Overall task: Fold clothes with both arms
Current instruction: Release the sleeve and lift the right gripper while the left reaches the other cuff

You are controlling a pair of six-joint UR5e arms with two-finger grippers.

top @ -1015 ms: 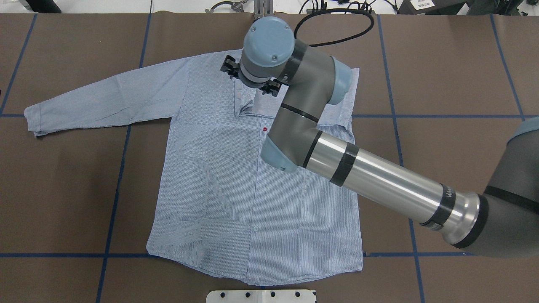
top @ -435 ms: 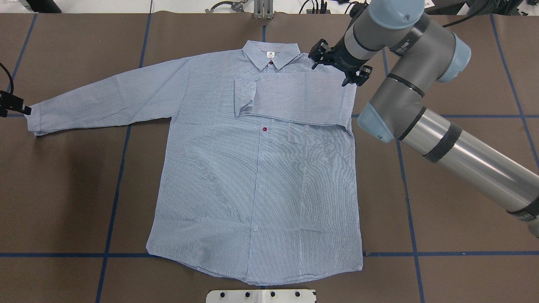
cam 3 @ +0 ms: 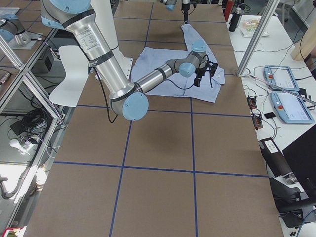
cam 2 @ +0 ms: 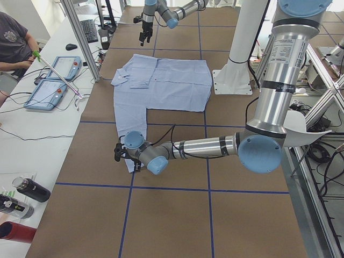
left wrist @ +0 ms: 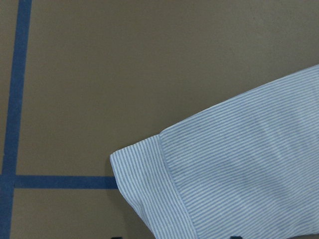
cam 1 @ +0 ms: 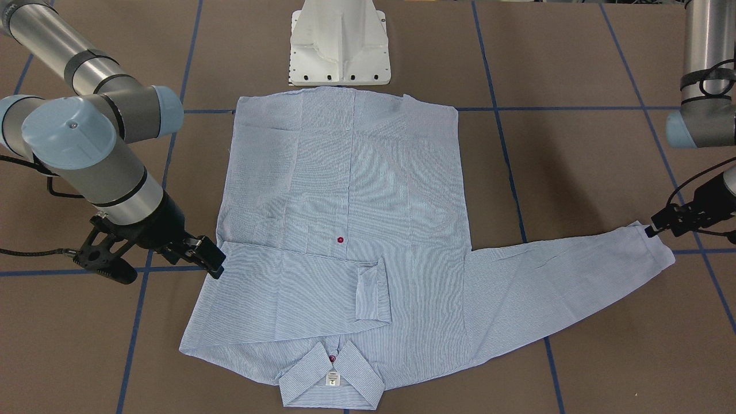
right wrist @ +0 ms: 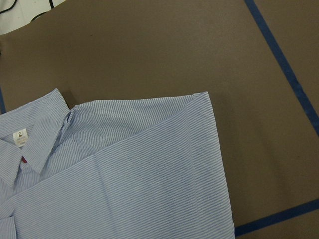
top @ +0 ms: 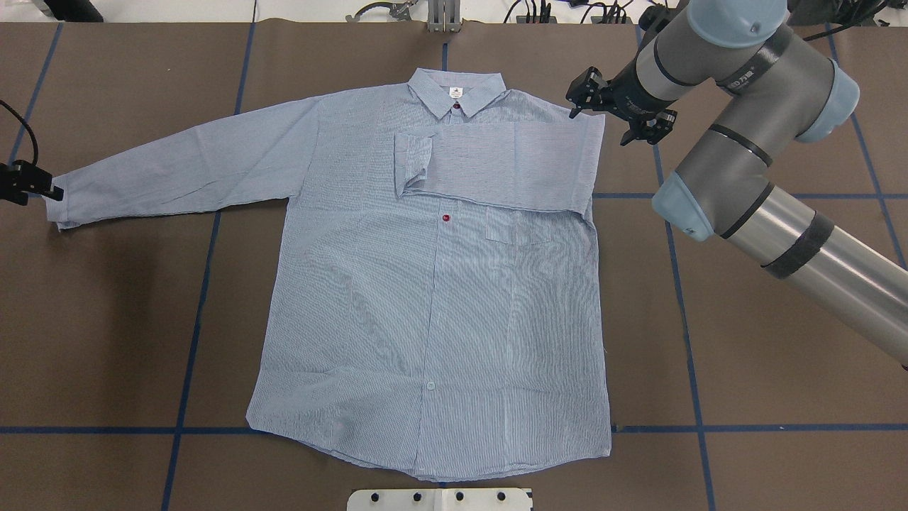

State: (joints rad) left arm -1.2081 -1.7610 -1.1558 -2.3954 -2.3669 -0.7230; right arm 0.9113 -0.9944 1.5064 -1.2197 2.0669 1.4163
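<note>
Overhead exterior view gives me the shirt flat and face up on the brown table, with its collar at the far edge. 1 sleeve lies folded across the chest. The other sleeve is stretched out toward my left gripper, which sits at its cuff; that pincer is still spread. My right gripper hangs wide and empty just beside the folded shoulder.

My worries, biggest first:
- A long sleeve hauled by 1 point may drag the body askew or disturb the finished fold.
- A pinch on only the cuff's top layer could slip mid-swing.

Around the table are the white base at the hem, a person at a side bench, 2 blue pendants and bottles. Only the folded sleeve lies where the 2nd one should land.
</note>
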